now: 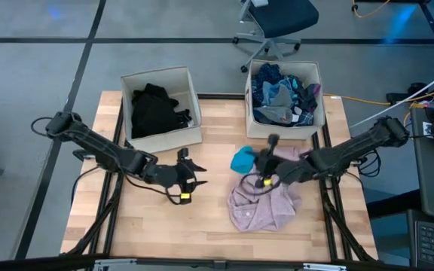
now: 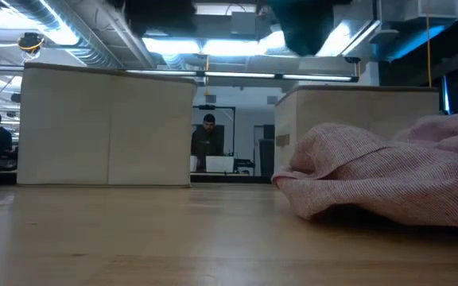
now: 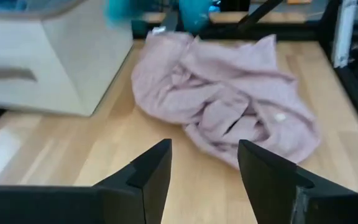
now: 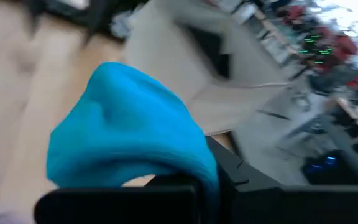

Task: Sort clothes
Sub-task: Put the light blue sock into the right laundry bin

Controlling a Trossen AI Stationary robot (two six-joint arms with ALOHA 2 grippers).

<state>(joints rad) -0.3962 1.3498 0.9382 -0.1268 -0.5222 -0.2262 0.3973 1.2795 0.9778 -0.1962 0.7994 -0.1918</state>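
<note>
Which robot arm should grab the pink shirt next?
Probably the left. Its tool is open and empty, and the pink shirt lies in front of it on the table. The right tool is shut on a blue cloth.

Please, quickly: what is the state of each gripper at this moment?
Left gripper: open, holding nothing, over bare table facing the pink garment.
Right gripper: shut on the bright blue cloth, lifted above the pink garment.
</note>
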